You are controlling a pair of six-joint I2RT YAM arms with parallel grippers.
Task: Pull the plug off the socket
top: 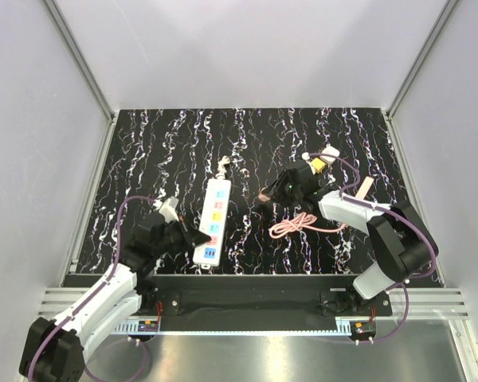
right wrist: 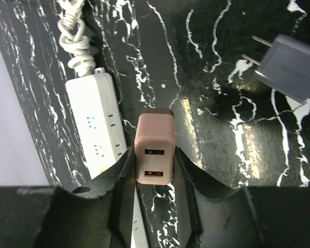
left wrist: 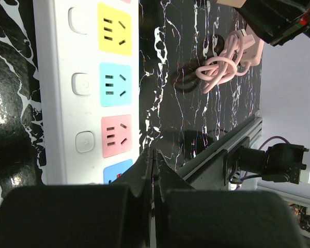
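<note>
Starting at the left, the left hand (top: 193, 236) hovers low over the table (top: 143, 159) with its fingers pressed together on nothing, their tips just beside the near end of the power strip (top: 212, 221), by its dark blue outlet. The strip lies flat, its short bundled cord (top: 222, 165) at the far end, and every outlet that shows looks empty. It is a long, stiff plastic body, probably light enough to slide or lift when something is tugged out of it, so bracing it at an end or along a bare edge is the sensible hold. Right of it and well apart, the pink USB charger (right wrist: 155, 150) sits pinched between the fingers of the right hand (right wrist: 153, 165), free of the strip; its prongs are hidden. It looks small, light, rigid and smooth-shelled, so a squeeze across the two flat sides, as here, should hold better than one at the rounded corners. A coiled pink cable (top: 299, 226) lies near the right arm, and a grey two-pin adapter (right wrist: 289, 67) rests loose on the table.
</note>
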